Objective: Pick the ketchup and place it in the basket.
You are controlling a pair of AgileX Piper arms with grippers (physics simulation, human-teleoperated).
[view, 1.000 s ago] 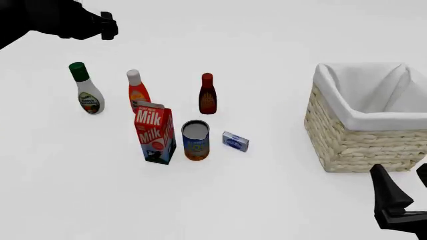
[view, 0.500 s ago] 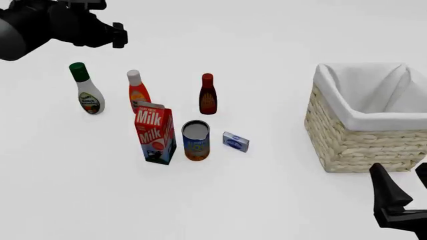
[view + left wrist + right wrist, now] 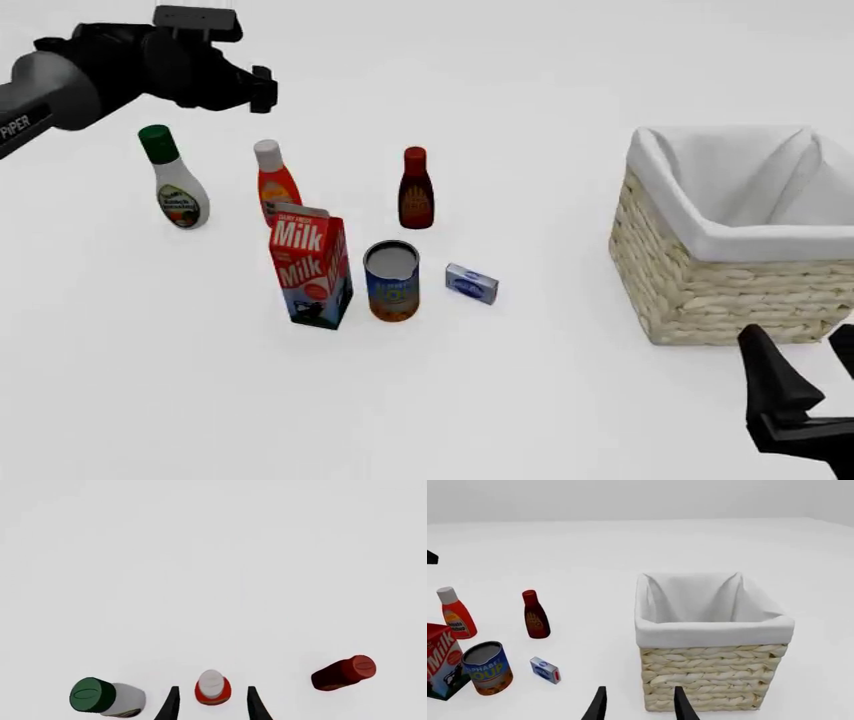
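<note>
- Ketchup (image 3: 276, 182) stands upright at the far left of the table, just behind the milk carton (image 3: 312, 266). The white bottle with a green cap (image 3: 172, 180) is to its left and the dark red sauce bottle (image 3: 416, 190) is to its right.
- It is a plastic squeeze bottle, so it is likely light and a bit soft. It could be slippery, and a hard squeeze might dent it.
- The best place to hold it looks like the red body just under the white cap, where it is narrow. From above, the cap sits between the two fingers.
- The left gripper (image 3: 262, 90) hangs high above the ketchup. Its fingers are spread apart and hold nothing.
- The right gripper (image 3: 638, 706) waits near the basket (image 3: 694, 275), at the near right. Its fingers are apart too, and empty.
- The table (image 3: 534, 400) is plain white, flat and smooth.
- The soup can (image 3: 391, 281) and a small blue box (image 3: 471, 284) sit near the milk carton.
- There is room on both sides of the ketchup for the fingers. The basket is well apart on the right, open at the top, with nothing seen inside.
</note>
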